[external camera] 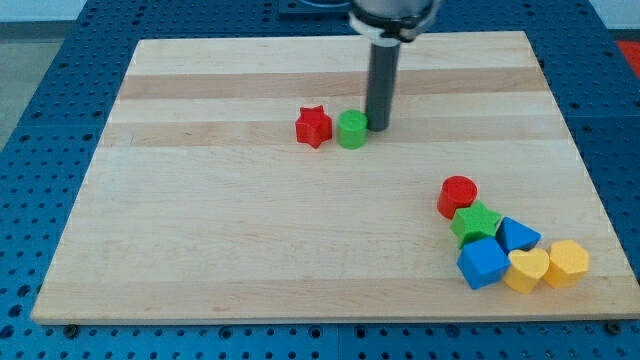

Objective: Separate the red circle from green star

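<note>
The red circle (458, 194) sits at the view's lower right and touches the green star (476, 221) just below it. My tip (378, 127) is near the middle top of the board, far up and left of that pair. It stands right beside a green cylinder (352, 129), on its right side. A red star (314, 126) lies just left of the green cylinder.
A cluster lies around the green star: a blue triangle-like block (517, 235), a blue cube (483, 263), a yellow heart (528, 269) and a yellow hexagon-like block (568, 262). The wooden board (200, 220) ends close to this cluster at the right and bottom.
</note>
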`<control>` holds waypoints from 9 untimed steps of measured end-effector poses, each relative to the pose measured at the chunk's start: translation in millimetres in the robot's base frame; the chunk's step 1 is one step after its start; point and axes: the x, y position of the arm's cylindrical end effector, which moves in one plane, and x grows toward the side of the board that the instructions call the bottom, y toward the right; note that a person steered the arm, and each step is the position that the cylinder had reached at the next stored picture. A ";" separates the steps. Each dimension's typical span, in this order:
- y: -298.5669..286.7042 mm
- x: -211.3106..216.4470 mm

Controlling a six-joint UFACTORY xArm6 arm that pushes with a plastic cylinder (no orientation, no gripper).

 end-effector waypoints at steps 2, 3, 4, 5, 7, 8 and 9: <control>69.9 0.0; 149.2 12.3; 213.1 50.5; 226.5 93.6; 199.2 114.5; 187.9 129.7; 158.3 126.0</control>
